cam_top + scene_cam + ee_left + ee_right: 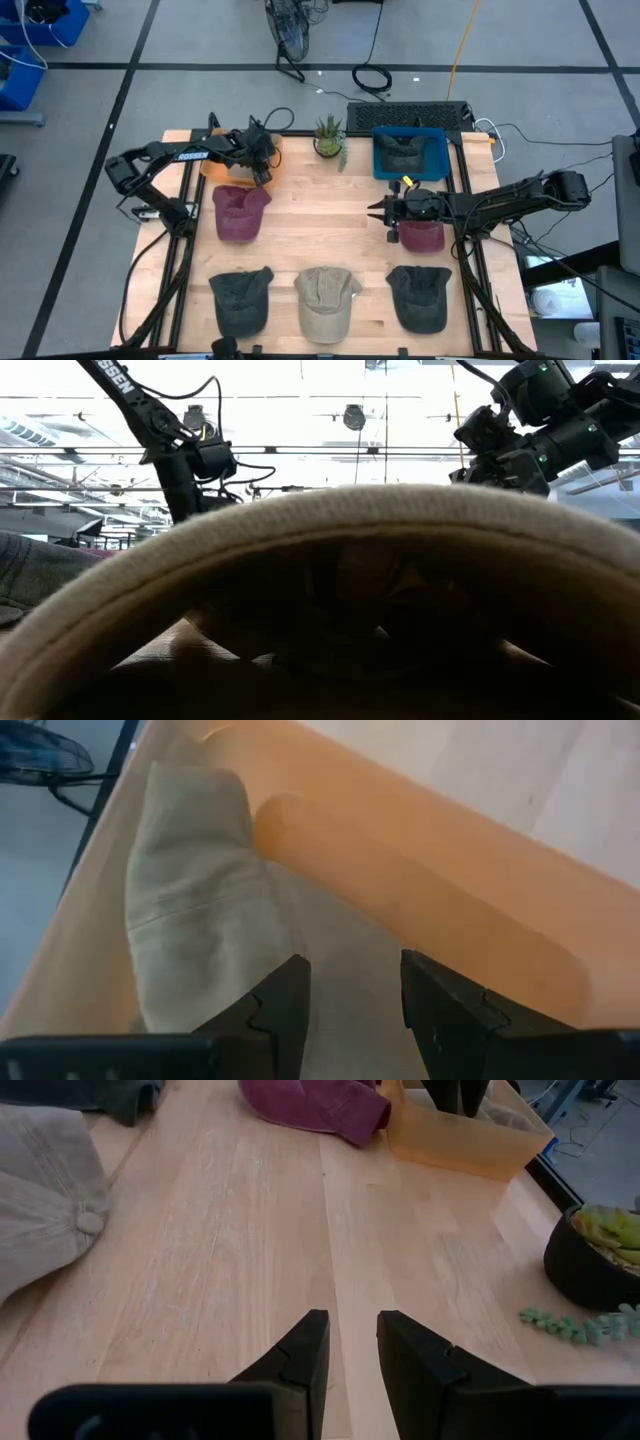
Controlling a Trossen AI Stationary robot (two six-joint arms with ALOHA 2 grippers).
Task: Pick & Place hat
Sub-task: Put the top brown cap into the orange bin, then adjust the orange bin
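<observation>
My left gripper (262,165) hangs open over the orange bin (222,165) at the table's far left, pointing steeply down. In the left wrist view its fingers (350,1000) stand just above a beige hat (190,910) that lies on the bin's floor (420,870); I cannot tell whether they touch it. My right gripper (380,212) is open above bare wood (352,1342) right of the table's middle, with a maroon hat (424,238) lying under its wrist. A second maroon hat (238,212) lies flat near the orange bin.
Along the near edge lie a dark hat (240,300), a beige hat (325,302) and another dark hat (418,298). A blue bin (440,140) with a dark hat inside and a potted plant (329,138) stand at the far edge. The beige hat's brim (320,530) fills the low view.
</observation>
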